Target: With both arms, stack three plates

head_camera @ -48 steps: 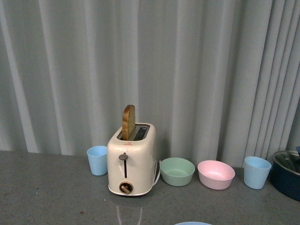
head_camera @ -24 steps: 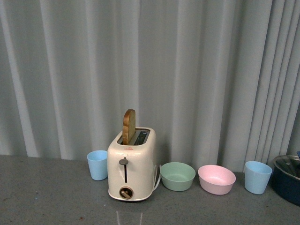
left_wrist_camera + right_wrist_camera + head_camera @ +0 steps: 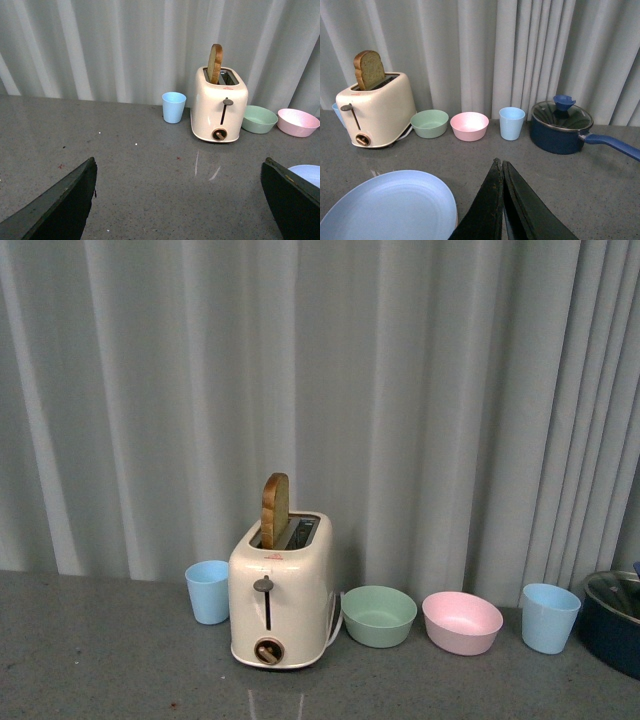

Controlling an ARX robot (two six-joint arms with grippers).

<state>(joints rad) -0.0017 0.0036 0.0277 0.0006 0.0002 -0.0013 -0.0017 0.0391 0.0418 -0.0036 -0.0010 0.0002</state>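
I saw the left gripper (image 3: 180,200) spread wide and empty, the right gripper (image 3: 503,200) pinched closed on nothing, and the light blue plate (image 3: 387,207) flat on the table (image 3: 600,185) beside it.

The left gripper (image 3: 180,200) shows two dark, flat, wedge-shaped fingers (image 3: 60,207) (edges slightly scuffed). The right gripper (image 3: 502,200) has matching black fingers (image 3: 487,210), smooth and tapering.
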